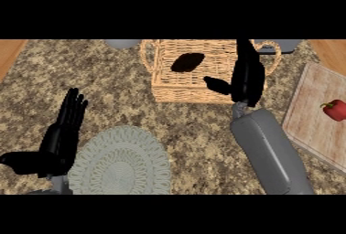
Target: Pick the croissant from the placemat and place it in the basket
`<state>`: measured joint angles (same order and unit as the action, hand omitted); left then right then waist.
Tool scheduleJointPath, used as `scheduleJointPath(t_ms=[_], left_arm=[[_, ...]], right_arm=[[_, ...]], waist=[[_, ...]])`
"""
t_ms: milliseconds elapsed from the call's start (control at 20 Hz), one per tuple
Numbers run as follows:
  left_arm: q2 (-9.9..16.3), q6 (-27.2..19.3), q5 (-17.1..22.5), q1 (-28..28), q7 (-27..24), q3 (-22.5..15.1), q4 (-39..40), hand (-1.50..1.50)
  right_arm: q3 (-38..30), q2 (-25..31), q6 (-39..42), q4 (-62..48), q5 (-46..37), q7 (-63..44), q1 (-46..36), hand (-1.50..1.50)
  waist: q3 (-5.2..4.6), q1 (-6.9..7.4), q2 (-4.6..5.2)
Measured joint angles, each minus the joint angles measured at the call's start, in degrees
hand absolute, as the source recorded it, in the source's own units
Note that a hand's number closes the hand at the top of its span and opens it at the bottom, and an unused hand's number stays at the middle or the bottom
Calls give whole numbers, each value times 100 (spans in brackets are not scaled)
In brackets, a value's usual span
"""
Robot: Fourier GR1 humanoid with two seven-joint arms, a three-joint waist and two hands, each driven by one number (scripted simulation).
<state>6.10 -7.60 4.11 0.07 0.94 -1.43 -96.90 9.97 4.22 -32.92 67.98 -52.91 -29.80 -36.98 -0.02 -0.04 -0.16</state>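
Observation:
The wicker basket (177, 89) stands at the back middle of the counter. Inside it lies a dark oval shape (187, 62), about croissant-sized but too dark to identify. My right hand (246, 77) hangs over the basket's right side with its fingers straight, the thumb sticking out left, and nothing in it. The round pale woven placemat (121, 162) lies at the front left with nothing on it. My left hand (64, 132) rests open beside the mat's left edge, fingers pointing away.
A wooden cutting board (317, 123) with a red bell pepper (335, 109) on it lies at the right. Two grey objects (121, 43) (292, 45) peek in at the back edge. Speckled stone counter (101, 82) lies bare between the mat and the basket.

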Motion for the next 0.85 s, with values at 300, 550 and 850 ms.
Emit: scheduleJointPath(t_ms=[300,550,850], left_arm=[[-110,-59,-105,7,20,-74,-23,0],[-103,-38,-101,8,-13,-19,-1,0],[-92,-7,-123,11,93,-9,-90,0]], right_arm=[[-309,295,210,969,-191,-427,383,-150],[-685,573,419,2189,313,-510,942,-150],[-1233,1102,965,3301,1542,73,1742,-150]], waist=[[0,-22,-1],[1,-57,-7],[3,-40,0]])
